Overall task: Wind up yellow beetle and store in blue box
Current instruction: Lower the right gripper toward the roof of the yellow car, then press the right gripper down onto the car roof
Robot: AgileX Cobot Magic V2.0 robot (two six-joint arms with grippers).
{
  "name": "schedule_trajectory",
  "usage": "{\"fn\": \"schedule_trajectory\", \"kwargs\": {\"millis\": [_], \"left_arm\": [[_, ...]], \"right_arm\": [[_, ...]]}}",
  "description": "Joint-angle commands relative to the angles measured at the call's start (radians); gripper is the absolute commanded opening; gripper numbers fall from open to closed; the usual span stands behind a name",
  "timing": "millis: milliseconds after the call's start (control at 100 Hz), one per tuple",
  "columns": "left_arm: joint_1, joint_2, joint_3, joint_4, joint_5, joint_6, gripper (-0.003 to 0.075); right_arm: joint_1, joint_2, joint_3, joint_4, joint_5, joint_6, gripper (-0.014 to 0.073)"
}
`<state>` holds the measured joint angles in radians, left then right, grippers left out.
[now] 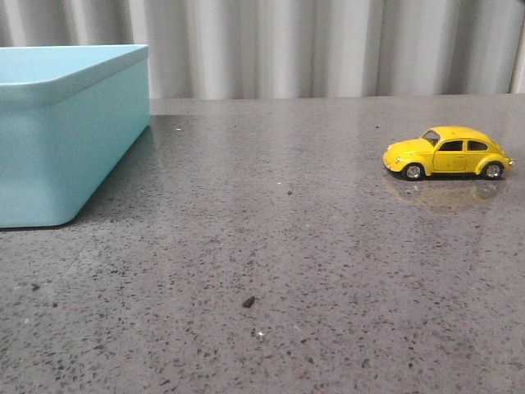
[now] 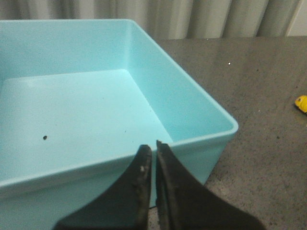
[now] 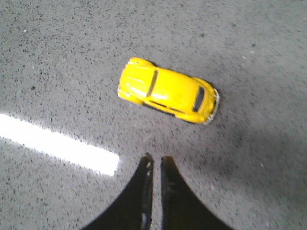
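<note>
The yellow beetle stands on its wheels on the grey table at the right, nose pointing left. In the right wrist view the beetle lies ahead of my right gripper, which is shut and empty, apart from the car. A sliver of the beetle shows at the edge of the left wrist view. The blue box stands at the far left, empty inside. My left gripper is shut and empty, just outside the box's near rim. Neither gripper shows in the front view.
A small dark crumb lies on the speckled grey table. A dark speck sits on the box floor. A corrugated grey wall runs behind the table. A bright light reflection crosses the table near the right gripper.
</note>
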<state>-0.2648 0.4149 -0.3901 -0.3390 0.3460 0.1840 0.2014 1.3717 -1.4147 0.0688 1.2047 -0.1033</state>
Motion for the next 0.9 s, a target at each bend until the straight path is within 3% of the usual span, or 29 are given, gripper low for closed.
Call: {"fn": "schedule_trajectory", "kwargs": {"millis": [0,890], "left_arm": [[-0.009,0.014,0.0,0.005,-0.076,-0.002,-0.0021],[-0.009,0.014,0.039,0.01,-0.094,-0.002,-0.0021]], "right_arm": [[0.005,0.024,-0.06,0.005,-0.029,-0.008,-0.0041],[0.005,0.233,-0.054,0.032,-0.12,0.004,-0.0041]]}}
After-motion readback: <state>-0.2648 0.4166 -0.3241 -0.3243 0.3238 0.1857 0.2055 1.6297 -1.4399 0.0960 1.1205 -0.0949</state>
